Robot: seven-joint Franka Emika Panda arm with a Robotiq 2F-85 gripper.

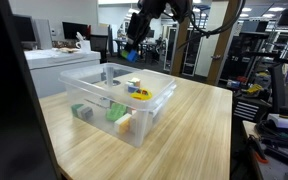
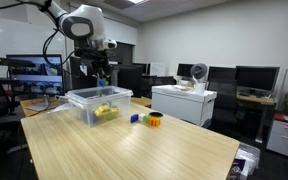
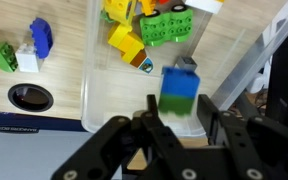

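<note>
The pincer (image 3: 179, 110) sat closest to the wrist camera, opening around a blue-and-green block (image 3: 180, 88) that hung in the air between its fingers (image 3: 150, 108). The block looked blurred there, so how deeply it had been seated could not be told. It hovered over the clear bin (image 3: 85, 100), just inside one wall rather than over the middle. Farther in lay a pile of yellow and green pieces (image 3: 144, 25). Outside the wall, loose blocks (image 3: 41, 38) and a dark ring (image 3: 29, 97) rested on the tabletop (image 1: 194, 130).

An exterior view showed the pincer (image 1: 134, 45) well above the bin (image 1: 159, 110). Let go from that height so near the wall, the block would likely still clear the rim and fall into the bin.
</note>
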